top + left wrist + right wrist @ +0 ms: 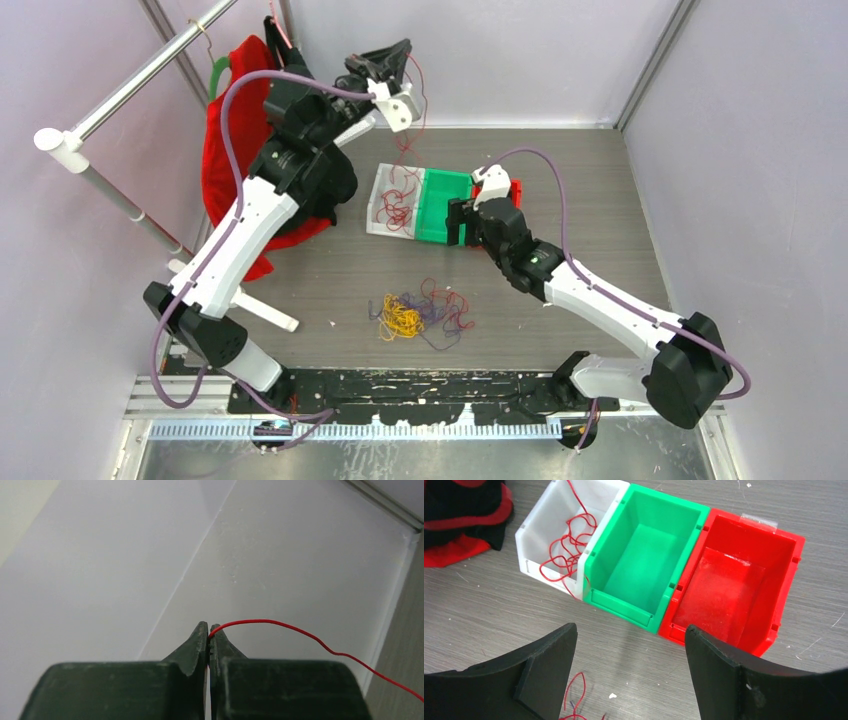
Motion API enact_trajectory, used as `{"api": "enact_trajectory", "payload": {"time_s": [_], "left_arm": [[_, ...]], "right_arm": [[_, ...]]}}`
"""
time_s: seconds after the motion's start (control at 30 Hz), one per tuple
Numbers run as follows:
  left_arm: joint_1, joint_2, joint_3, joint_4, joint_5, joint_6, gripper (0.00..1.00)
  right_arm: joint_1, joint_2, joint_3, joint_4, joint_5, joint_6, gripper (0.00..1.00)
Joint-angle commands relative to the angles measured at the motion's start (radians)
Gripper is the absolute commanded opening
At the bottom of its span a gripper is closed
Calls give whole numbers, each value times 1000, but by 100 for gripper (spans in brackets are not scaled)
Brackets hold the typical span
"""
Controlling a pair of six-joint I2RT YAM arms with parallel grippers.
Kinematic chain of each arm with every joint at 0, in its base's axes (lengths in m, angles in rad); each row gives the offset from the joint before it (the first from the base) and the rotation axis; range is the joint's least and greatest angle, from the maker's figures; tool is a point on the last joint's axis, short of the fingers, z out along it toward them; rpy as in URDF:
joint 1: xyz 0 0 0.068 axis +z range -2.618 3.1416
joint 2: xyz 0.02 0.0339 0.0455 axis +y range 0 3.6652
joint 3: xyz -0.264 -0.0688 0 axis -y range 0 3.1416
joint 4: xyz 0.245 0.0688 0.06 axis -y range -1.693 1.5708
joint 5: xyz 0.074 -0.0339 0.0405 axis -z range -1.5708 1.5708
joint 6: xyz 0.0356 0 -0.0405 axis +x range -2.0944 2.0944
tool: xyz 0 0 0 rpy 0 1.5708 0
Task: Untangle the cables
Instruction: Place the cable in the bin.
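A tangle of red, yellow-orange and purple cables lies on the table in front of the bins. My left gripper is raised high at the back, shut on a red cable that hangs down into the white bin. Several red cables lie in that white bin. My right gripper is open and empty, hovering in front of the green bin and red bin. In the top view it is at the green bin's near edge.
Three bins stand side by side: white, green, red. A red and black cloth hangs on a rail at the back left. Grey walls enclose the table.
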Motion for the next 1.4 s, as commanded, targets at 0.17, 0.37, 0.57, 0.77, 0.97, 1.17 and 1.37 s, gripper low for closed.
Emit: {"api": "enact_trajectory", "payload": {"time_s": [0.17, 0.37, 0.57, 0.77, 0.97, 1.17, 1.37], "left_arm": [[40, 97, 260, 112, -26, 19, 0], [50, 84, 186, 138, -26, 16, 0], [59, 103, 148, 166, -30, 16, 0], [81, 147, 163, 185, -19, 51, 0], [97, 157, 125, 211, -9, 78, 0], [116, 149, 83, 223, -4, 98, 0], [118, 121, 18, 223, -18, 103, 0]], "right_arm": [[-20, -41, -23, 43, -15, 29, 82], [-25, -48, -22, 40, -26, 39, 81], [-25, -62, -34, 33, -25, 42, 80], [-28, -73, -41, 30, -20, 45, 80], [-30, -80, -46, 25, -22, 45, 79], [-32, -91, -49, 18, -22, 47, 78], [-33, -88, -52, 18, -26, 59, 77]]}}
